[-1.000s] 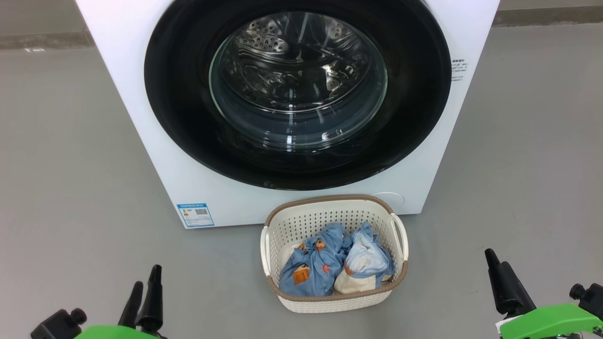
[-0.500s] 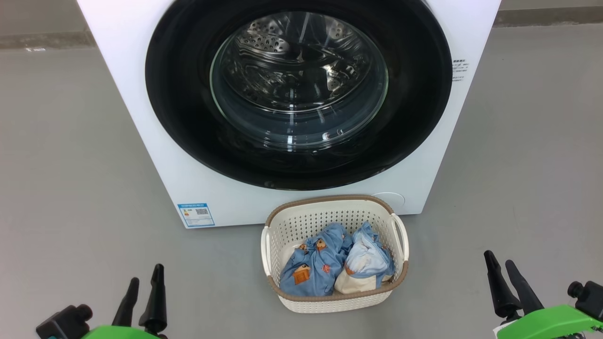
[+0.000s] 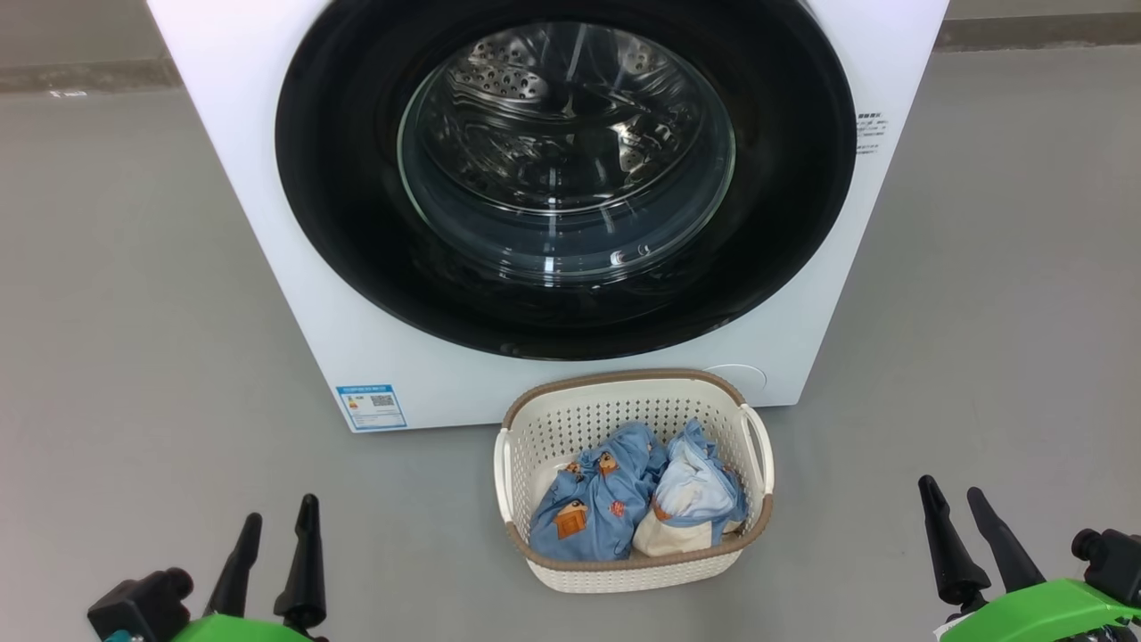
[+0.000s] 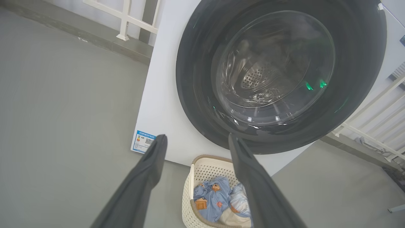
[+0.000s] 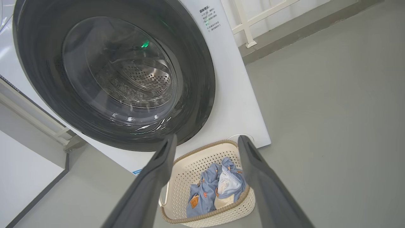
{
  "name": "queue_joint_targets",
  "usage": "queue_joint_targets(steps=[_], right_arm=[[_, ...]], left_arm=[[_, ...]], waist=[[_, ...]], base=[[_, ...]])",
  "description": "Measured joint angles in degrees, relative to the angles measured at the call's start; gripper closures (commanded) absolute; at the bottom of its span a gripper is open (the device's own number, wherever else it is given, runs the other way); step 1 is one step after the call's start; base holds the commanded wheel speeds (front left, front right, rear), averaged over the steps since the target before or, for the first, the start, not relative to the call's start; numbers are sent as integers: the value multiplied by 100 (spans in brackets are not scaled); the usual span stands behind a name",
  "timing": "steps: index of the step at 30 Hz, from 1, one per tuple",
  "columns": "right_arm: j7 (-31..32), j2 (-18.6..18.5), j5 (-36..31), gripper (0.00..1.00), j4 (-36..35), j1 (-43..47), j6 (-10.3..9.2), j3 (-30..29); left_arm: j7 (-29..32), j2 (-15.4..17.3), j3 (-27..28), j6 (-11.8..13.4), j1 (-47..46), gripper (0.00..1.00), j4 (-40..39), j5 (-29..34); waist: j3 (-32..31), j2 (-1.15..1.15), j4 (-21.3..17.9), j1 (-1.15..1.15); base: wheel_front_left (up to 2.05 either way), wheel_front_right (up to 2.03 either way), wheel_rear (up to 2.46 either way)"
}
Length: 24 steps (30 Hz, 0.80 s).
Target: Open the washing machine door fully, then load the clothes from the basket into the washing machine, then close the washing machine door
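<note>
The left gripper point(image 3: 282, 510) is hanging wide open, empty. Ahead of it the washing machine door point(image 3: 357, 223) is sitting shut. The basket point(image 3: 624, 379) of clothes point(image 3: 597, 508) is lying between it and the right gripper point(image 3: 951, 488), equally spread, empty. Hooking the door's rim and swinging it above the basket seems wisest. The blue label point(image 3: 370, 407) and side print point(image 3: 869, 134) are showing too small to read.

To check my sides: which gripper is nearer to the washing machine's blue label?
Left. The left gripper sits near the blue label, slightly to its left; the right gripper is far to the right, beyond the basket.
</note>
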Motion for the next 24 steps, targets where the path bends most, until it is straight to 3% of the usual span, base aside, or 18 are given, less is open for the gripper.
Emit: queue_joint_targets(steps=[24], right_arm=[[-352,-91,-1394,0,-186,143,0,-101]], left_arm=[[-427,90,-92,-1,91,0,-53,1583]], waist=[[1,0,-87,0]], base=[[0,0,0]])
